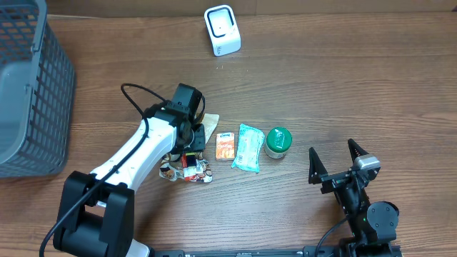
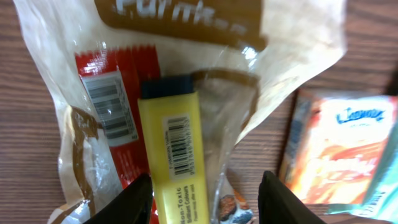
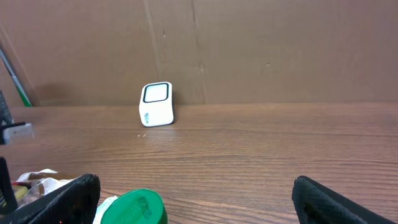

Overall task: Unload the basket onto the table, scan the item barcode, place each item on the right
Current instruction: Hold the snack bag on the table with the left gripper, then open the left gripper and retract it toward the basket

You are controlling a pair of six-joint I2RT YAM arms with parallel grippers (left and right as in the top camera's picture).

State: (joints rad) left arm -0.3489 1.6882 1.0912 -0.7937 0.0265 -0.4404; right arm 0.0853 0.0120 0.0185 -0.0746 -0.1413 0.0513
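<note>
Yellow plastic highlighter with a dark cap (image 2: pixel 173 155): lies flat on a crinkly clear-and-brown plastic packet (image 2: pixel 292 37), barcode label facing up, between my left fingers.
Left gripper (image 2: pixel 211 199): my fingers are parted, one on each side of the pen, not pinching it.
Right gripper (image 1: pixel 332 148): fingers spread wide, holding nothing, well apart from the pen.
Small white box scanner (image 1: pixel 222 30): far side of the wooden table (image 1: pixel 357 78), well apart from the pen.
Risk: closing could pinch the slippery packet too and drag it along. My fingers might cover the pen's barcode, or the packet's own barcode could get read instead.
Grey plastic mesh basket (image 1: pixel 43 107): left table edge, nothing visible inside the part in view.
Green-lidded jar (image 1: pixel 278 141): lid on, contents hidden.
</note>
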